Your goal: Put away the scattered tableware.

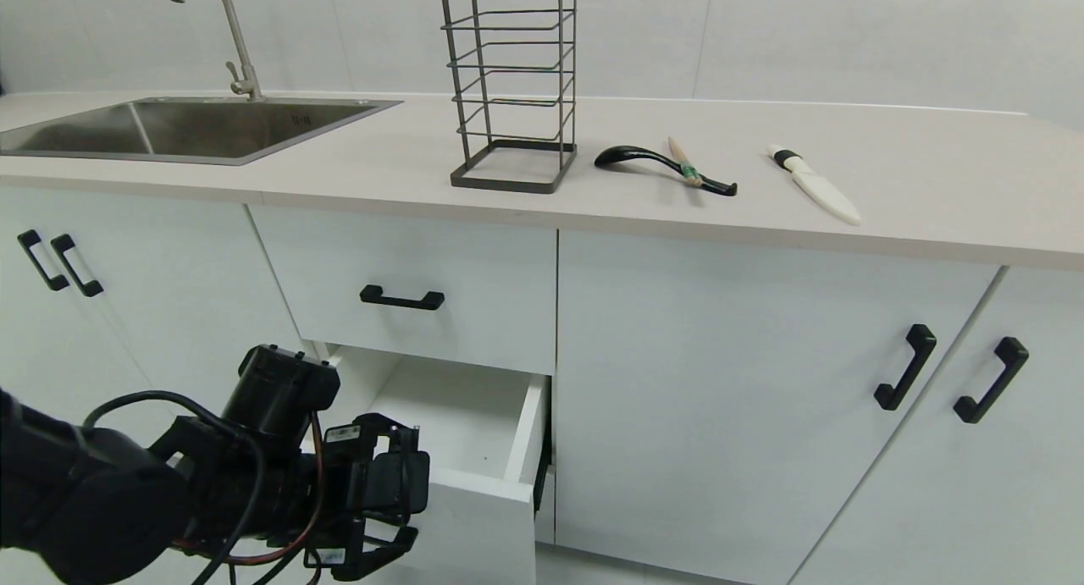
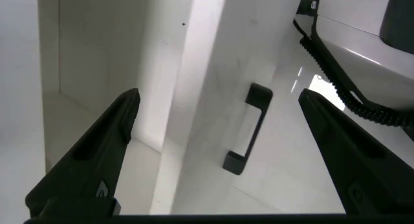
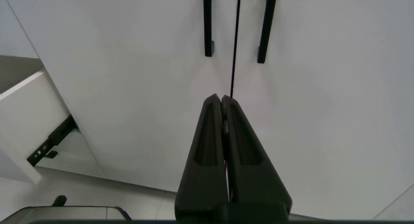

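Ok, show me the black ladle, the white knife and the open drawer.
black ladle (image 1: 618, 157): head view, on its bowl.
white knife (image 1: 826, 194): head view, on the middle of the blade.
open drawer (image 1: 483, 534): head view, on its front panel.

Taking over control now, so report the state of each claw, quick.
Left claw: open, holding nothing.
Right claw: closed, holding nothing.
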You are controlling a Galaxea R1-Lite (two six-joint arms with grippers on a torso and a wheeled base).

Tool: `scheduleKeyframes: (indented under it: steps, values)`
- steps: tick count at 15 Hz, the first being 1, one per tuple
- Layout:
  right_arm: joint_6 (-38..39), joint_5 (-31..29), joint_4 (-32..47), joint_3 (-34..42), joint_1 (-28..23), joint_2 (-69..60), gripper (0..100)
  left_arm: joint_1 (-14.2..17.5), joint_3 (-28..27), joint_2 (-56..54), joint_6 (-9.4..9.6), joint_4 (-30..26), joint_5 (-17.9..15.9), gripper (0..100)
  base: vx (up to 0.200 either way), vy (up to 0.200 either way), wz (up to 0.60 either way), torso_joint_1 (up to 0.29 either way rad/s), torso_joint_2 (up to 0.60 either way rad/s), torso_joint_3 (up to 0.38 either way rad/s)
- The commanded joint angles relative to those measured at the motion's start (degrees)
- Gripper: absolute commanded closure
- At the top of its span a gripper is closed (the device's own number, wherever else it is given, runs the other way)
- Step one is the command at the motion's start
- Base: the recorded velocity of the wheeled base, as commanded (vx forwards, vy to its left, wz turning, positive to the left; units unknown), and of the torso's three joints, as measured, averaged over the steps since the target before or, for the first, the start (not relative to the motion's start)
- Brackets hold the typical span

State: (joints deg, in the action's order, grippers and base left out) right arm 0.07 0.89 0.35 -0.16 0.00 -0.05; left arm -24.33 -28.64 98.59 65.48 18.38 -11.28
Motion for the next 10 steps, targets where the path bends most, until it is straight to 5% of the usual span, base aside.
scheduleKeyframes:
  steps: [1, 10]
  values:
    - [0.0, 0.0, 0.0, 0.0, 0.0, 0.0, 100, -0.5, 0.4, -1.0, 0.0, 0.2, -0.1, 0, 0.0, 0.0, 0.0, 0.0, 0.0, 0.0]
    - [0.0, 0.0, 0.0, 0.0, 0.0, 0.0, 100, -3.4, 6.8, -2.6, 0.0, 0.3, -3.8, 0, 0.0, 0.0, 0.0, 0.0, 0.0, 0.0]
